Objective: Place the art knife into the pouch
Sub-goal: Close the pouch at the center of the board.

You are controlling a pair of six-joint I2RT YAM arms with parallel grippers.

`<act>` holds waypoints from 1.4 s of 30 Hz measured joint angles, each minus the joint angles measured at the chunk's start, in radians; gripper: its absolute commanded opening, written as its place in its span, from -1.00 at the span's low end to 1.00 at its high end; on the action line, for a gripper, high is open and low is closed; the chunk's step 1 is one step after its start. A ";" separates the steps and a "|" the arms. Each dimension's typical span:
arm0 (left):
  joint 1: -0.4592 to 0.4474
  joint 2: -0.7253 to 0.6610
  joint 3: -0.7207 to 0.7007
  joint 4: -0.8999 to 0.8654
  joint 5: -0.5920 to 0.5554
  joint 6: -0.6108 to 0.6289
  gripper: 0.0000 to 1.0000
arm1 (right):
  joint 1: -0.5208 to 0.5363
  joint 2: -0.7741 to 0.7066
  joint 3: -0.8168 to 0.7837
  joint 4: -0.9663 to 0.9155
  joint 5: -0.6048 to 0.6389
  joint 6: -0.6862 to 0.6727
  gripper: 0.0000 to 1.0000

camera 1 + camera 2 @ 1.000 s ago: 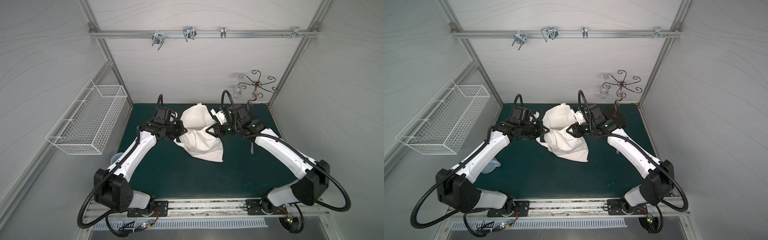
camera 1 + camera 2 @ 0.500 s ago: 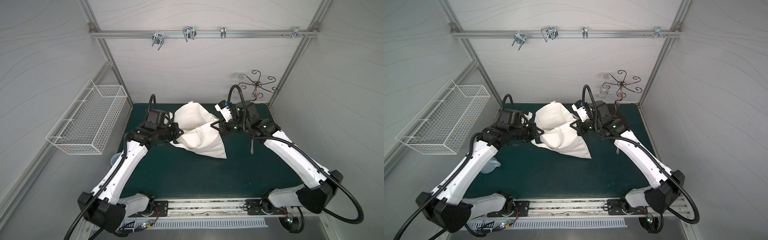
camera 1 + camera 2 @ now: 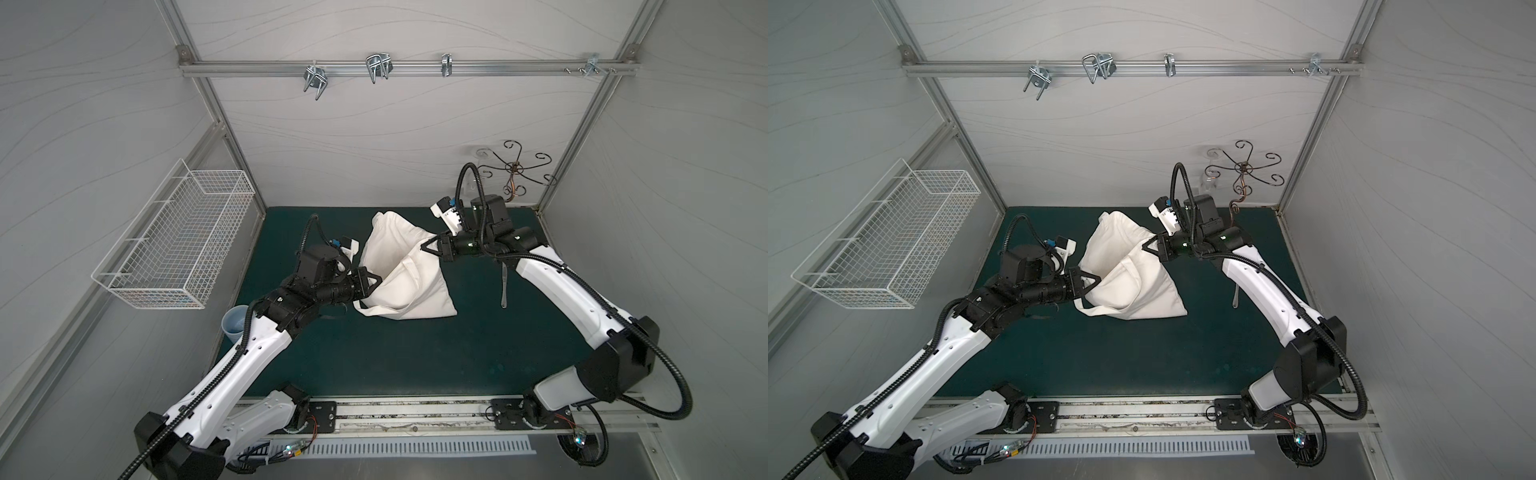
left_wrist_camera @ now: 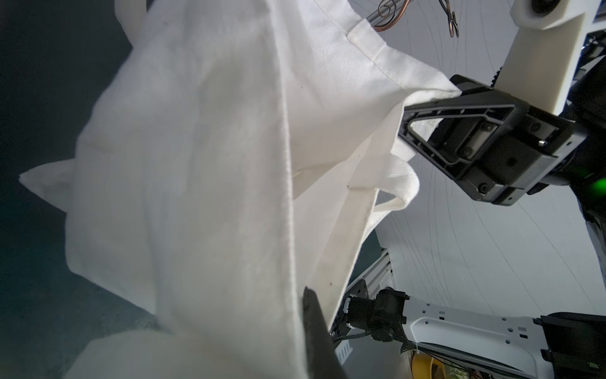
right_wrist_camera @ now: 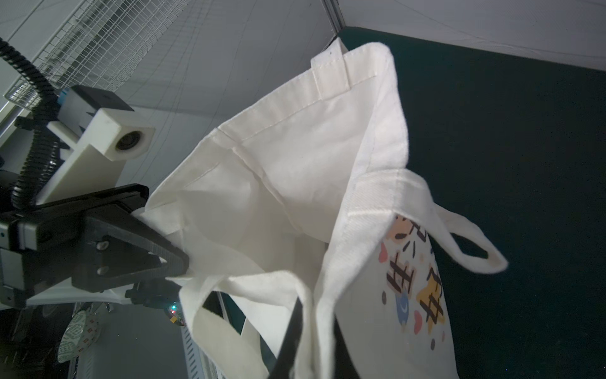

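The left gripper (image 3: 376, 279) is closed on the rim of the pouch (image 3: 411, 286) at the side nearer to the wire basket, and the right gripper (image 3: 424, 248) is also closed, pinching the opposite part of the same rim, so the cloth is stretched between the two. Under them the dark green worktop (image 3: 415, 353) covers the whole floor of the cell. The pouch is around the middle of it, a little toward the back wall: its mouth is lifted and pulled open by the two grippers, while its lower part lies on the worktop. In the right wrist view the inside is plain white, and the colourful print (image 5: 413, 279) is on the outer face. One strap handle (image 3: 368, 308) hangs loose below the left gripper. The white wire basket (image 3: 174, 245) is fixed on the side wall, well apart from the pouch. A metal stand with curled hooks (image 3: 515, 170) is in the back corner behind the right arm. A pale blue cup (image 3: 235, 324) sits at the worktop's edge beside the left arm. A slim grey tool (image 3: 504, 286) lies on the worktop under the right arm, outside the pouch; it is too small to tell whether it is the art knife.
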State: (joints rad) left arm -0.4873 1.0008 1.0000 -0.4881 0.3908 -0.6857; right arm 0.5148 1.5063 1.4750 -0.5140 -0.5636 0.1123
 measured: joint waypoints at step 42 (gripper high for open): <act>0.381 0.197 0.194 -0.006 0.028 0.485 0.32 | -0.169 -0.144 -0.143 0.110 -0.128 -0.027 -1.00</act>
State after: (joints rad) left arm -0.1066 1.1980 1.1942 -0.4942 0.4191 -0.2008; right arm 0.3454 1.3621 1.3319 -0.4042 -0.6914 0.0853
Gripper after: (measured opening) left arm 0.652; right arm 0.070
